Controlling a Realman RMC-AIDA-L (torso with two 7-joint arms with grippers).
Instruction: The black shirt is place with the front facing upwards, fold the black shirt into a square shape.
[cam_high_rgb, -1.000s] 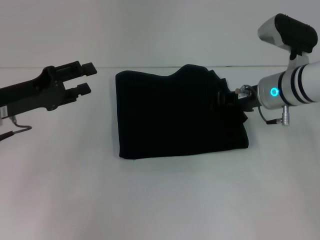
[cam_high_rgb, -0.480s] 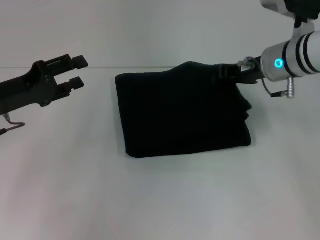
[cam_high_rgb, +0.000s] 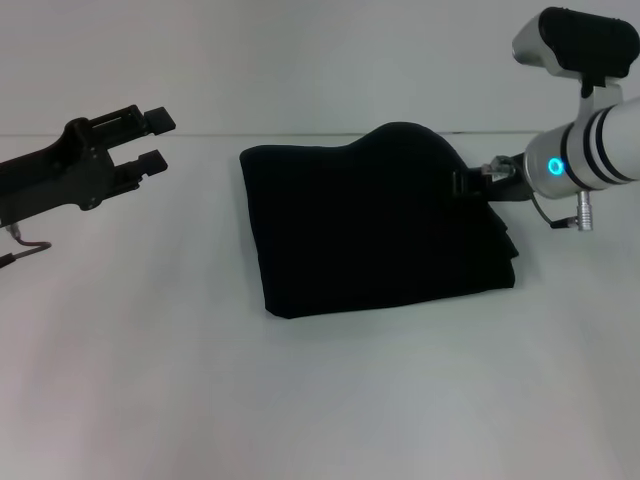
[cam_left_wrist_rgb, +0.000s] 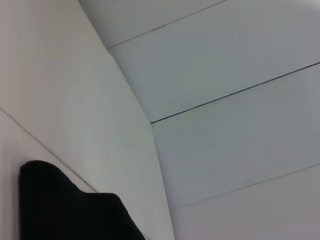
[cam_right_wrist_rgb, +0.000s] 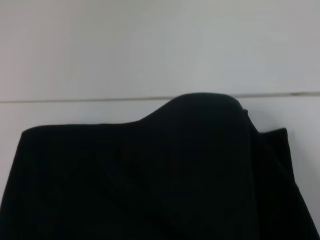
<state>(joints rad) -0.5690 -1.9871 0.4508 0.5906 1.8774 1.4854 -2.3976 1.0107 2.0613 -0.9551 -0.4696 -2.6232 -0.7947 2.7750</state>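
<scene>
The black shirt lies folded into a rough rectangle on the white table, with a raised hump at its far right edge. No lettering shows. My right gripper is at the shirt's right edge, its black fingers merging with the fabric, and the cloth moves with it. The lower half of the right wrist view is filled by the shirt with the hump at its far side. My left gripper is open and empty, held above the table to the left of the shirt and apart from it. A part of the shirt shows in the left wrist view.
The white table stretches in front of the shirt and to both sides. Its far edge meets a pale wall just behind the shirt.
My right gripper rose, then came down and moved right, dragging the whole shirt a little to the right. My left gripper lifted slightly and then stayed put.
</scene>
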